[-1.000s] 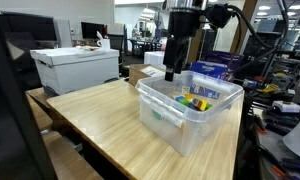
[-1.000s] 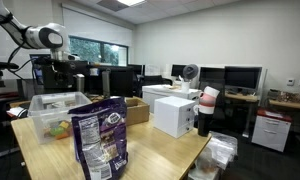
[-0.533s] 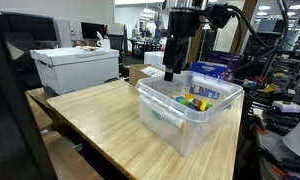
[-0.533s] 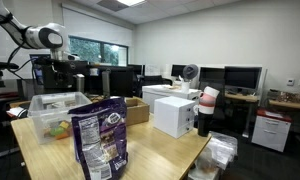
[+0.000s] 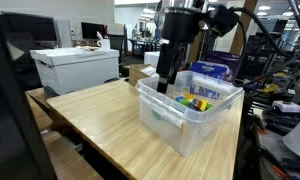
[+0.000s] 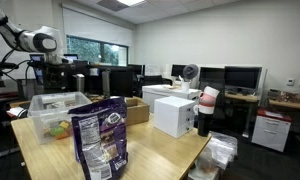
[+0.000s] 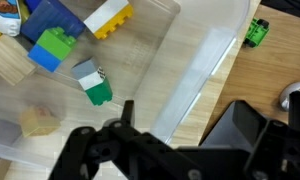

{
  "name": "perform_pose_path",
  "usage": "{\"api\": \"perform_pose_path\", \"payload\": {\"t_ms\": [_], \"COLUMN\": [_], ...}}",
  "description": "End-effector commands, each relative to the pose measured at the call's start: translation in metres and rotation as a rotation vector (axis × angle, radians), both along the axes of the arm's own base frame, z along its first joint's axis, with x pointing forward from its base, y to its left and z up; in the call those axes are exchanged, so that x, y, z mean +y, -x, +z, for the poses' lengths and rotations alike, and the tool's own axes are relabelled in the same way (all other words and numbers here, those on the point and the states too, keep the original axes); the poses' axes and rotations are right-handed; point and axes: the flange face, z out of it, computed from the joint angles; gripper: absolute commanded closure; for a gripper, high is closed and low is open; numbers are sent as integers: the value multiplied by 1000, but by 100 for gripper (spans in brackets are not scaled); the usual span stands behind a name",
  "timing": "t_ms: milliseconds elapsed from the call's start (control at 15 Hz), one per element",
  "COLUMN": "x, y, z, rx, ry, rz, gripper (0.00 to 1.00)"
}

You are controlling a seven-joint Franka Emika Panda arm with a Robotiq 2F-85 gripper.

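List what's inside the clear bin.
Yellow block, blue block, green block, green-and-white piece and tan lump lie in the clear bin. The hand covers part of its floor.

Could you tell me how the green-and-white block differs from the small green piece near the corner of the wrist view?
The green-and-white block lies inside the clear bin, while the green piece lies outside it on the wooden table. The block is grey at one end, white in the middle and green at the other, but the piece is green with dark marks. Both are small, partly green and touched by nothing.
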Motion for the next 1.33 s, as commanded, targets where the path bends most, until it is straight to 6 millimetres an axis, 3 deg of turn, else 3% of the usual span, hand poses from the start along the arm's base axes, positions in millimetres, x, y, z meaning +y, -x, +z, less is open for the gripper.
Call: {"api": "perform_pose_path", "payload": {"t_ms": [0, 333, 467, 600, 933, 1067, 1200, 1267], "x": [17, 35, 37, 40, 40, 43, 44, 46], "y": [8, 16, 16, 16, 15, 13, 12, 8], "z": [-24, -51, -56, -60, -62, -60, -58, -43], "rx": [24, 82, 90, 101, 99, 109, 110, 79], "ry": [20, 39, 43, 46, 46, 1, -31, -92], "rz": [29, 77, 83, 90, 94, 121, 136, 163], "gripper": [0, 0, 5, 29, 62, 83, 85, 88]}}
